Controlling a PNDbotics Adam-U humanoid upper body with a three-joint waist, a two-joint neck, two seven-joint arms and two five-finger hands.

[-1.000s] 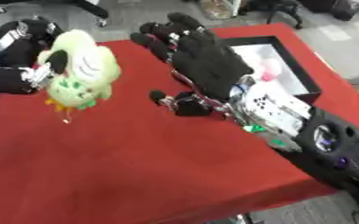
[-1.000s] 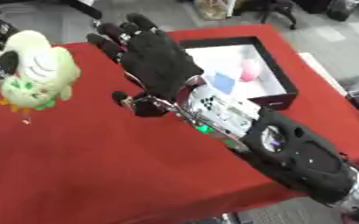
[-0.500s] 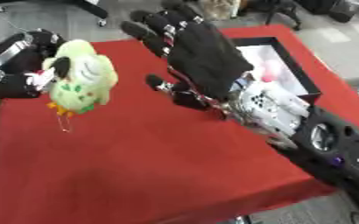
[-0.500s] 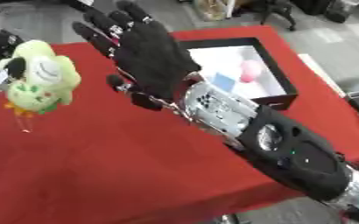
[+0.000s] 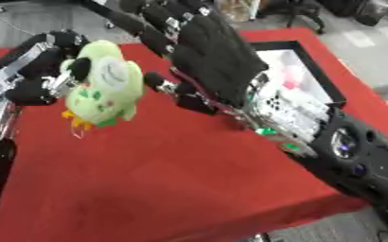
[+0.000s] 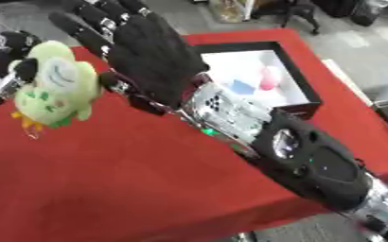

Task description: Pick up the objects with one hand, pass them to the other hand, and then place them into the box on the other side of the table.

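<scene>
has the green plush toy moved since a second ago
Yes. The green plush toy, held in the left hand, has gone a little toward the box, closing on the open right hand.

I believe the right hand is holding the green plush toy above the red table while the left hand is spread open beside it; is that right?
Not quite: the hands are swapped. In the left eye view the left hand holds the plush toy above the table, and the right hand is spread open beside it.
</scene>
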